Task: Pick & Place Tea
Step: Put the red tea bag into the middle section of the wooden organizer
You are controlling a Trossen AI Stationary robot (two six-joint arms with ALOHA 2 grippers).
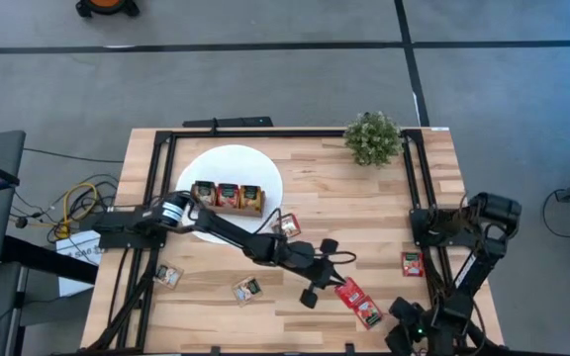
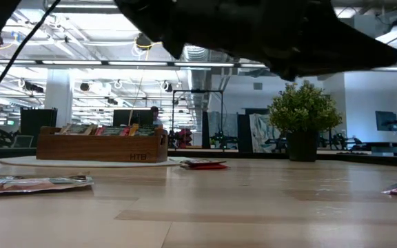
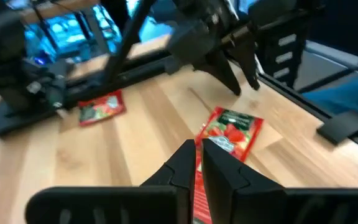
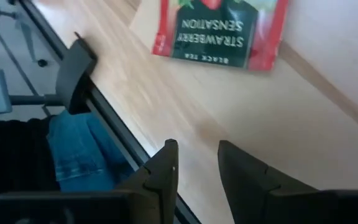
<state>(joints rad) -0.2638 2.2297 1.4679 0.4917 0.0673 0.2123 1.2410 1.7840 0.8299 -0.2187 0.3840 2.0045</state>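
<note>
Lying flat on the pale wooden table (image 1: 364, 198) near its front edge, the red foil strawberry tea sachet (image 1: 357, 301) looks light, thin, slippery; pinch one edge. Left gripper (image 3: 199, 163) is closed, empty, above it. Right gripper (image 4: 197, 163) hangs parted, empty.

The tabletop (image 1: 364, 208) is evenly and brightly lit from above, and only soft shadows are cast. In the low view, glare is given by ceiling strip lights (image 2: 116, 63), while a backlit arm (image 2: 267, 34) is rendered black. The left wrist view is blurred, but the red sachet's print is readable in the right one.
</note>
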